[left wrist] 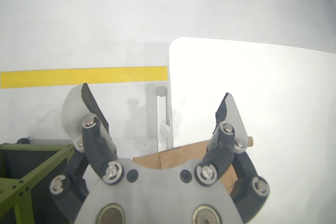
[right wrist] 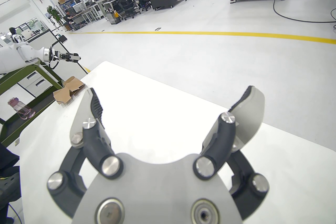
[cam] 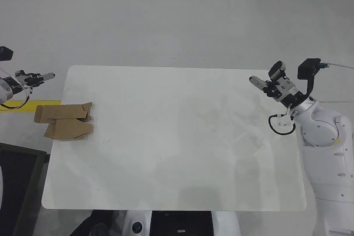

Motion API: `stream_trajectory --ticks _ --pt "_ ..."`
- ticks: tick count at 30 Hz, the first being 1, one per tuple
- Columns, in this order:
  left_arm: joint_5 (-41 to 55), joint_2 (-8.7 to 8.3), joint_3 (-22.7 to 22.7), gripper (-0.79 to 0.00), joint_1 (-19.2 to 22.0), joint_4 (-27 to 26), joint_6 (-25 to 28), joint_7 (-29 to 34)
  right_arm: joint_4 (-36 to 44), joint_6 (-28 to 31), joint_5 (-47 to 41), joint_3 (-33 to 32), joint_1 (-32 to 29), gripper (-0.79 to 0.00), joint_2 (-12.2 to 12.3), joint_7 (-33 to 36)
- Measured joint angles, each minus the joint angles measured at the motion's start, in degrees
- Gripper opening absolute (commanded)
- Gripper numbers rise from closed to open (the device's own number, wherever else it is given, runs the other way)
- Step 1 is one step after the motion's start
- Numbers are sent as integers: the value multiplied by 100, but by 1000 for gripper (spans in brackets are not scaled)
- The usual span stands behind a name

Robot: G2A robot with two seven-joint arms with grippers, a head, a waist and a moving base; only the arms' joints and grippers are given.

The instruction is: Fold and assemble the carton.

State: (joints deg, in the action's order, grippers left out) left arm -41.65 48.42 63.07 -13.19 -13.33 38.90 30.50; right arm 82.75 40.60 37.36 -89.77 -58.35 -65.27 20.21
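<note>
The left hand [left wrist: 156,97] hangs spread wide with nothing in it, just off the far left corner of the tabletop [cam: 177,147]. The right hand [right wrist: 170,93] is equally wide and empty over the far right corner. The carton [cam: 65,121] lies seemingly flattened at the left edge, partly overhanging it, near the left hand but untouched; by my judgement no step is done yet, and grasping, opening and folding are all left.

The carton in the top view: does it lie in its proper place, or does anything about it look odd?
Yes. The flattened carton lies across the table edge on the robot's left side, with one end overhanging unsupported, so it could slip off. The left gripper and the right gripper are open, touching nothing.
</note>
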Motion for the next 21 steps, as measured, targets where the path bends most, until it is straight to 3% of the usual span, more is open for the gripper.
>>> stream_trajectory --ticks 21 --pt "16 -19 -5 0 17 164 -26 156 0 0 0 0 0 0 0 0"
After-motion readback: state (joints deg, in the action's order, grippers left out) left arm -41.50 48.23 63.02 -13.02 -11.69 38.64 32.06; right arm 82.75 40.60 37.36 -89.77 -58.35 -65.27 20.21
